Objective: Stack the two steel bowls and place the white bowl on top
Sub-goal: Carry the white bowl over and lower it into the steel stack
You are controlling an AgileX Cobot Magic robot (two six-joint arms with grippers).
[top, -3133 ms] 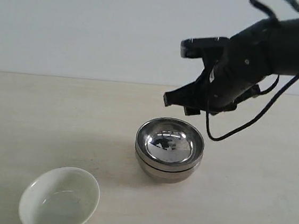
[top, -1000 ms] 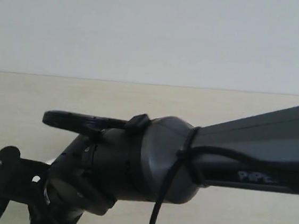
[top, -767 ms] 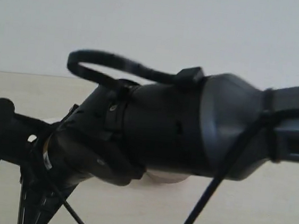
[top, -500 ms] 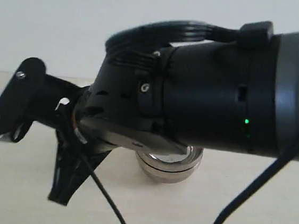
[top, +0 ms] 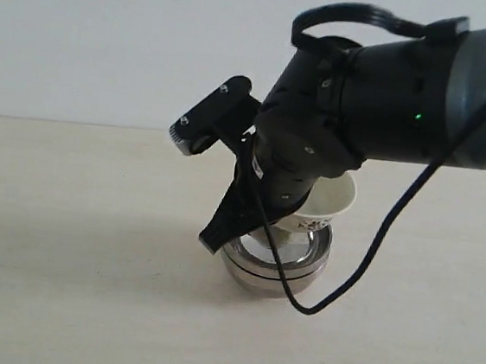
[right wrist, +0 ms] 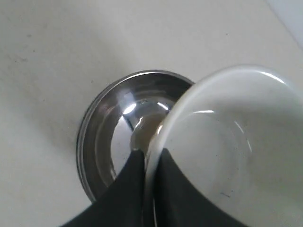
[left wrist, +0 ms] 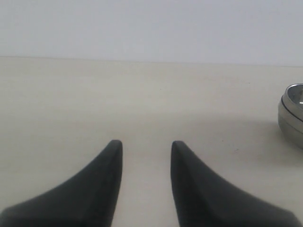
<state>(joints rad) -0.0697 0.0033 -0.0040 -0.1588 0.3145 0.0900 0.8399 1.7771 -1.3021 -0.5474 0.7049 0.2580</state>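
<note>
The two steel bowls (top: 273, 268) stand nested one inside the other on the table; the right wrist view shows the mirror-like inside of the steel stack (right wrist: 113, 137), and the left wrist view catches the stack's edge (left wrist: 292, 116). The white bowl (top: 327, 206) hangs tilted just above the stack, partly over it. My right gripper (right wrist: 150, 156) is shut on the white bowl (right wrist: 227, 151), one finger inside the rim and one outside. My left gripper (left wrist: 144, 146) is open and empty, well above bare table, apart from the bowls.
The light wooden table (top: 61, 258) runs to a pale wall behind. The right arm's black body and a looping cable (top: 366, 256) hang over the bowls and hide part of them.
The right arm swept from the lower left, where the white bowl stood, back to the steel stack, lifting the white bowl along. The white bowl now hangs over the stack.
</note>
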